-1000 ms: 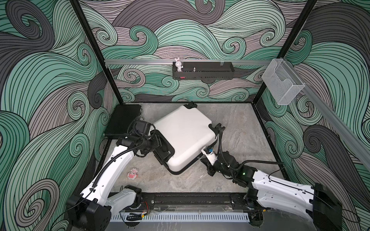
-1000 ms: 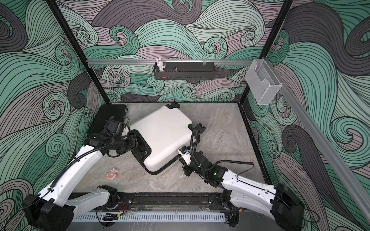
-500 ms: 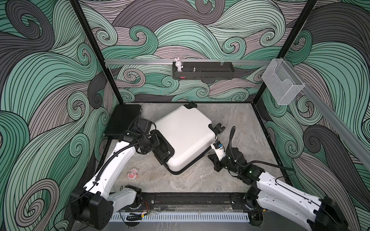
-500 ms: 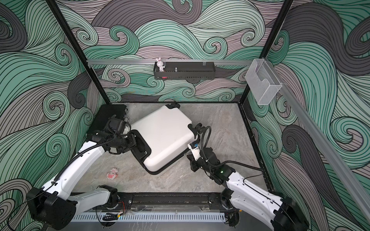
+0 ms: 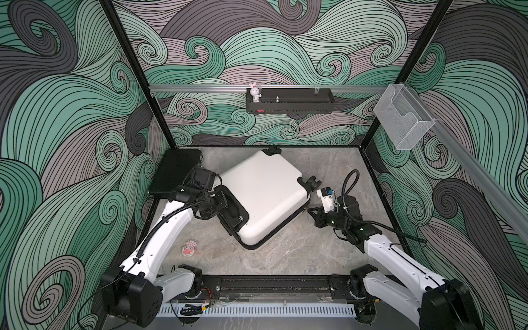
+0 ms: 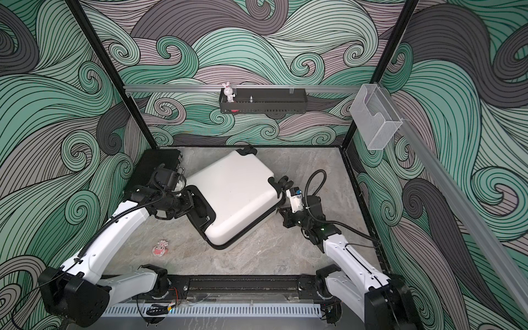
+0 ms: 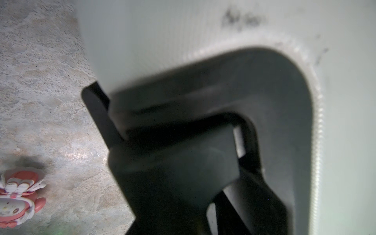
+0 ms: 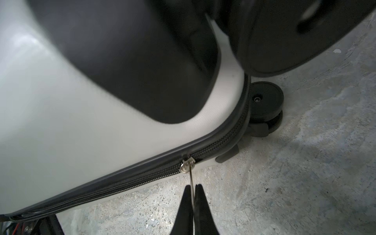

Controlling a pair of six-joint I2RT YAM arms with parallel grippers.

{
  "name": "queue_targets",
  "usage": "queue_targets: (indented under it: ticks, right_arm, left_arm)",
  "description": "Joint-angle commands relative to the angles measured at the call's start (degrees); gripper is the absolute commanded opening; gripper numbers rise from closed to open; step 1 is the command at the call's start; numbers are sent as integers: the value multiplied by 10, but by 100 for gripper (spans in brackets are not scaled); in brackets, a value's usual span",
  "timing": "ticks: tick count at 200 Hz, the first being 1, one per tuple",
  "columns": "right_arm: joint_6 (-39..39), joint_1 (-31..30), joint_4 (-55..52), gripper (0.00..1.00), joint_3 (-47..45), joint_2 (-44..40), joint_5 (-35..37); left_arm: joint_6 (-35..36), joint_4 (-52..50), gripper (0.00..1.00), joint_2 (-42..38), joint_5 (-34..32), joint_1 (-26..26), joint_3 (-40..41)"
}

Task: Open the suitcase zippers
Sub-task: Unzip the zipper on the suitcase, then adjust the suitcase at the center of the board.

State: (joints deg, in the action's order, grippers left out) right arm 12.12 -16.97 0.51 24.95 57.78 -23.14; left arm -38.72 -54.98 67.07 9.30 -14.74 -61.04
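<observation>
Jaws of the right gripper (image 8: 192, 190) are seen clenched on the thin pull tab (image 8: 191, 179), low in the middle of the right wrist view; the tab is drawn taut from its slider (image 8: 186, 165) on the zippers (image 8: 122, 184), a black band running from the lower left up toward a wheel (image 8: 264, 103) at the right; the left gripper (image 5: 227, 207) is laid against the black handle panel (image 7: 284, 101), yet whether its jaws are clamped there or merely rested cannot be told, that wrist view being blurred; the suitcase (image 5: 265, 194) is found lying askew on the floor (image 5: 285, 257) at the centre of both top views.

Slippage is judged the likeliest fault: so little of the tab is pinched that it may be freed by a pull off the line of the band; the slider may be jammed at the rounded corner by the wheel; the case may be dragged along if it is not braced at the panel.

How far the band is parted cannot be made out; no second tab is seen; the far rim is hidden by the shell.
</observation>
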Motion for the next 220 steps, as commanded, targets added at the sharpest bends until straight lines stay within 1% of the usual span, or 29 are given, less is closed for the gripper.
queue_targets:
  ticks: [1, 38, 58, 98, 128, 141, 149, 162, 184, 211, 220]
  right_arm:
    - [27, 64, 61, 0, 18, 49, 39]
    - [30, 116, 93, 0, 55, 119, 4]
    - [27, 134, 98, 0, 65, 128, -1]
    - [33, 159, 95, 0, 86, 149, -4]
    - [38, 165, 105, 0, 105, 190, -28]
    - [43, 165, 116, 0, 108, 198, -52]
    - [44, 162, 124, 0, 106, 193, -67]
    - [26, 144, 117, 0, 97, 170, -69]
    - [-7, 100, 75, 0, 71, 106, -52]
    - [-4, 57, 53, 0, 20, 33, -45]
    - [2, 42, 49, 0, 2, 10, -44]
  left_arm:
    - [92, -55, 39, 29, -66, 9, 18]
    - [108, -65, 35, 43, -63, 16, 11]
    - [117, -69, 32, 45, -63, 19, 7]
    - [140, -71, 28, 50, -68, 24, 1]
    - [164, -76, 26, 57, -80, 25, -8]
    - [180, -72, 26, 59, -83, 25, -15]
    - [190, -71, 25, 63, -89, 26, -20]
    - [207, -72, 25, 73, -93, 27, -35]
    - [240, -73, 25, 100, -98, 26, -65]
    - [290, -73, 25, 140, -124, 27, -108]
    - [305, -72, 25, 170, -135, 28, -124]
